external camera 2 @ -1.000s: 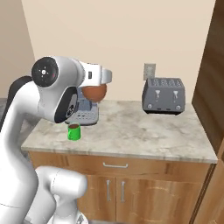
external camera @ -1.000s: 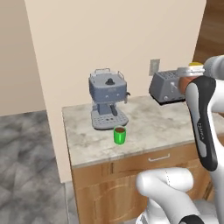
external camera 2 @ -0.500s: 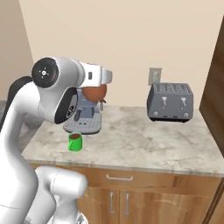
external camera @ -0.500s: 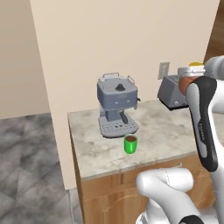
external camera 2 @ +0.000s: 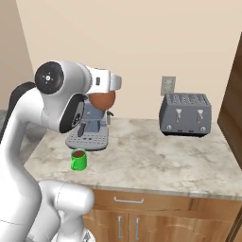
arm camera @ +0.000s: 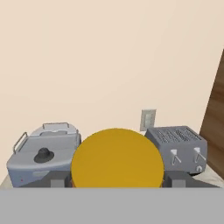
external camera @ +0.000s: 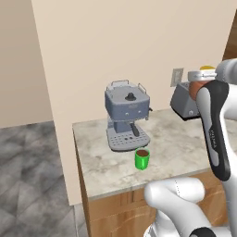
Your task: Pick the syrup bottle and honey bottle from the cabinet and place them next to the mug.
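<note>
Between the gripper's [external camera 2: 102, 97] fingers sits the honey bottle [external camera 2: 102, 100], clamped at its sides w/ lid up so it's carried level above the counter [external camera 2: 142, 165], mug [external camera 2: 79, 159] below & to one side, awaiting placement.

The arm [external camera 2: 52, 99] is glossy white, built of rounded, tube-like links. A dark round cap with a small pale centre mark sits on one joint, and black bands separate the shells. In the left base view, a long black strip with faint pale lettering runs down one link [external camera: 216, 134].
</note>
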Controlling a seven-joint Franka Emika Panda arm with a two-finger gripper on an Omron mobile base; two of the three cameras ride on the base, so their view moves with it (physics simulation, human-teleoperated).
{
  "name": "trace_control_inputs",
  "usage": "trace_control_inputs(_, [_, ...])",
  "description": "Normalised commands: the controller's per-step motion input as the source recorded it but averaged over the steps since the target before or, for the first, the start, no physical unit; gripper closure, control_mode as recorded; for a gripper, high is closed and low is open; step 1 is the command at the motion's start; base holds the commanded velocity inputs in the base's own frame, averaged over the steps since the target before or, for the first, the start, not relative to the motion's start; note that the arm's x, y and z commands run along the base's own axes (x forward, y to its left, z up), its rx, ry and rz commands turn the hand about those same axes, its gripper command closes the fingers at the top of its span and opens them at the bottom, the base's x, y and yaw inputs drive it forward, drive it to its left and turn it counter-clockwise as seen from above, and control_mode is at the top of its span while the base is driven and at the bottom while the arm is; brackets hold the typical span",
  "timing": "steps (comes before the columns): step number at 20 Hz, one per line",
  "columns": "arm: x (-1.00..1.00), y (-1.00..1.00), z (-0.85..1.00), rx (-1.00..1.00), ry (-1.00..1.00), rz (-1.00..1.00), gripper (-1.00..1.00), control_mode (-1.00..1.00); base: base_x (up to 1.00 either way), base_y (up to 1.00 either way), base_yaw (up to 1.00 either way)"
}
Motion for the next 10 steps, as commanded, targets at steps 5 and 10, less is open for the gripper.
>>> trace_control_inputs(5, [0.0, 0.0, 0.0, 0.0, 0.0, 0.0, 1.0, 1.0, 0.0, 0.0, 0.0])
trace_control_inputs(10, [0.09, 0.0, 0.0, 0.0, 0.0, 0.01, 1.0, -1.0, 0.0, 0.0, 0.0])
